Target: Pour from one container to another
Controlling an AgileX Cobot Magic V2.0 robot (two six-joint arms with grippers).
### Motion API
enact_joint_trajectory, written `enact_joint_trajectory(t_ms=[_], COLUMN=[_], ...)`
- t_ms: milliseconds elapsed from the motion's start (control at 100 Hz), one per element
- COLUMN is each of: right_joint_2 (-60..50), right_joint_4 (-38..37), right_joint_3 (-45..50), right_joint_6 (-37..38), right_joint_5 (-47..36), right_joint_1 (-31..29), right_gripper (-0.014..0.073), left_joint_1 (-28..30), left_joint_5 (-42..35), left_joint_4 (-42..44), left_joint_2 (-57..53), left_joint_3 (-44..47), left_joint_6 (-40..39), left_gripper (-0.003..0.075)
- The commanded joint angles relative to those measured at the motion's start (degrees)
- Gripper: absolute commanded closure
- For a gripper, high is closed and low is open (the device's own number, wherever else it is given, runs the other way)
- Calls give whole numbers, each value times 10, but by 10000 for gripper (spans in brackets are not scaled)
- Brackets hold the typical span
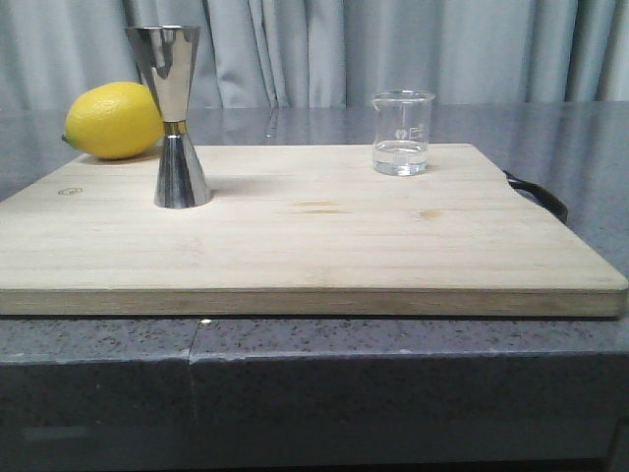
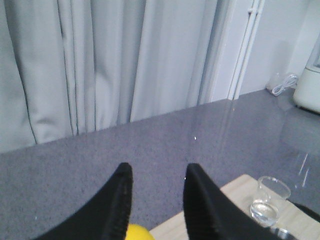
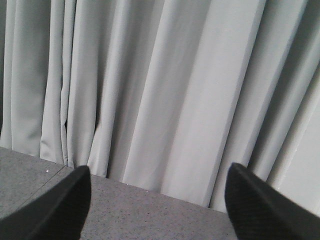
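A small clear glass beaker (image 1: 402, 133) with a little clear liquid stands at the back right of a wooden cutting board (image 1: 295, 236). The tall steel jigger (image 1: 175, 116) with a gold waist band stands upright at the board's left. Neither arm appears in the front view. My left gripper (image 2: 157, 170) is open and empty, held above the counter; its view shows the beaker (image 2: 269, 200) off to one side. My right gripper (image 3: 159, 172) is wide open with nothing between its fingers, facing the curtain over bare counter.
A yellow lemon (image 1: 114, 120) lies at the board's back left, just behind the jigger, and peeks between the left fingers as the lemon (image 2: 137, 233). A black handle (image 1: 539, 192) sticks out from the board's right edge. Grey curtain (image 1: 393, 49) hangs behind the counter.
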Motion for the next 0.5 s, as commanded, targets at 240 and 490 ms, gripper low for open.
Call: enact_joint_trajectory(t_ms=[240,490], right_joint_2=[-68,-149], right_joint_4=[-23,-35], right_joint_3=[-24,-16], right_joint_6=[-1,-1], right_joint_5=[47,96], right_joint_1=[-3,-3], right_gripper=[659,659], left_joint_1=[-14,7], left_joint_5=[-19,-114], left_joint_4=[-53,1], left_joint_2=[-145,-282], left_joint_3=[-50,-43], left_joint_6=[-16,-51], left_gripper=[740,740])
